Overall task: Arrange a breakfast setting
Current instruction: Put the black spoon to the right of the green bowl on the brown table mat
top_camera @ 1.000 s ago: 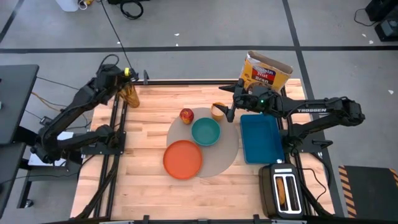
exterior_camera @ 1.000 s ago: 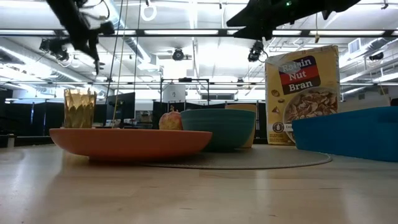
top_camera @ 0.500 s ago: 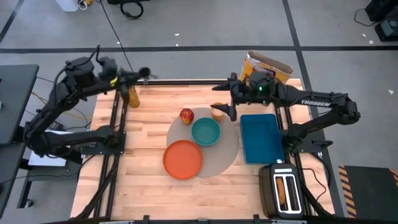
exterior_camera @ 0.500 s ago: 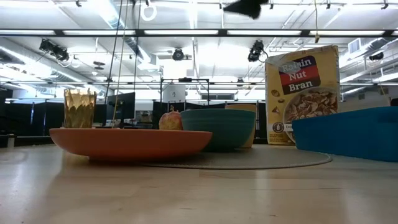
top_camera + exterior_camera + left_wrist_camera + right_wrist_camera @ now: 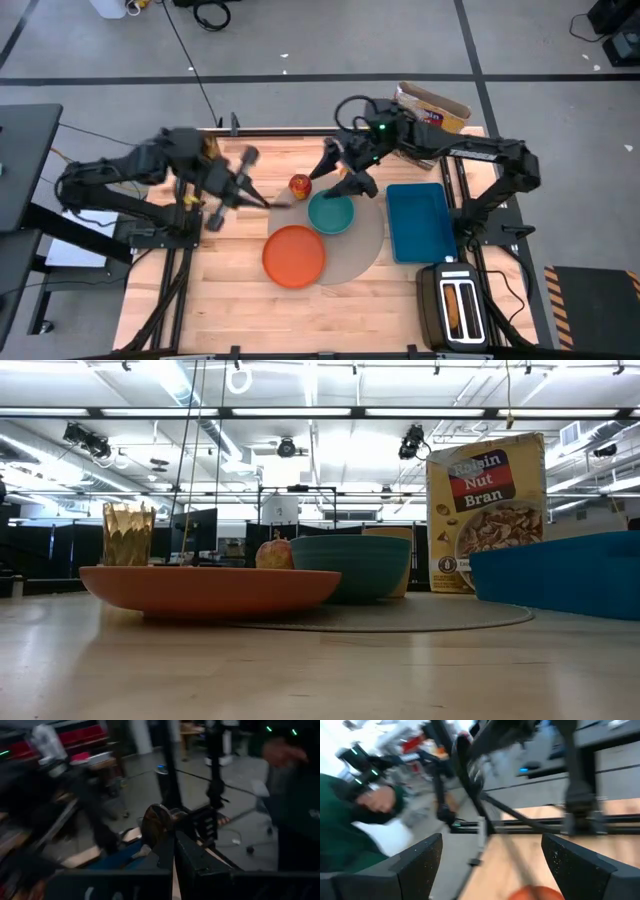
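Two arms over the worktop, both motion-smeared from above.

Left gripper (image 5: 252, 190) hangs at 9 o'clock of the grey placemat (image 5: 360, 252). It's clenched on what I read as the metal spoon (image 5: 155, 824); a rounded metal end sticks out past the fingers in the wrist view. From above, a thin streak points toward the red apple (image 5: 299, 184).

On the mat:
- orange plate (image 5: 294, 256) at 7 o'clock, overhanging the edge
- apple at 11 o'clock, at the rim
- teal bowl (image 5: 331, 212) near 12 o'clock

Right gripper (image 5: 340, 172) hovers above the bowl's far rim, released, with nothing between the fingers. Blue tray (image 5: 418, 222) sits at 3 o'clock off the mat. I can see only part of the gold cup from above, behind the left arm.

My read is that the spoon placement is in hand. To do it well:
- come in low and slow
- keep the handle clear of the apple
- lay the spoon flat beside the plate or bowl, on bare mat
- release only once it rests

I'd bring the right gripper in to take the spoon from the left first, because the two grippers are close.
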